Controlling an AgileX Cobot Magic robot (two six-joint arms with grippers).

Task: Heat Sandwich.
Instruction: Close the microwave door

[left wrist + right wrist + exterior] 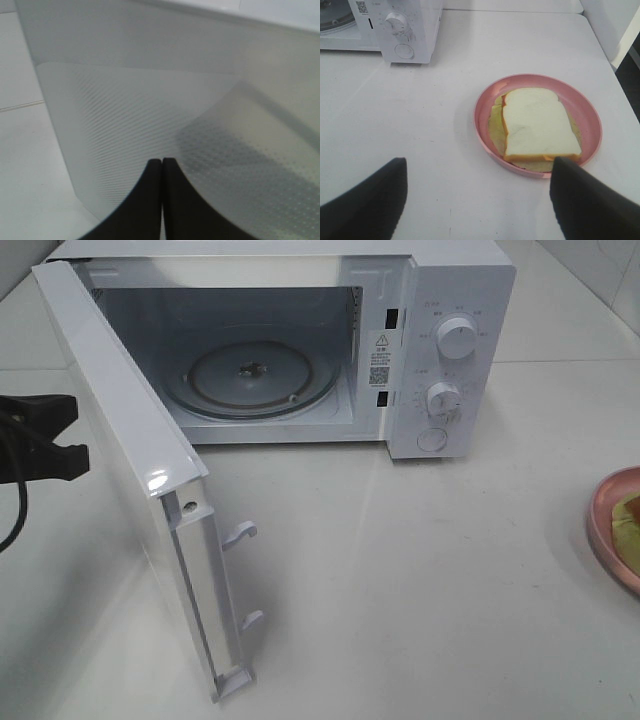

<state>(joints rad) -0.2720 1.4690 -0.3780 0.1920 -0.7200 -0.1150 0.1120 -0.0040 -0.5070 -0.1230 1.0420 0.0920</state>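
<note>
Open microwave [440,360] with door [130,490] swung wide, white-topped sandwich [537,125] flat on pink plate [482,107], left gripper [162,165] closed empty, right gripper [477,192] spread, empty.

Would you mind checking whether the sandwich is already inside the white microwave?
No, the white-bread sandwich lies on the round pink plate on the table, outside the microwave.

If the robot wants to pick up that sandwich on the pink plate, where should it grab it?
Probably by its two long crust sides, coming straight down from above. The sandwich lies flat in the pink plate, whose raised rim blocks a sideways approach. The right gripper has its fingers spread wide, seemingly enough to straddle the bread. A gentle squeeze seems wise, since bread crushes.
</note>
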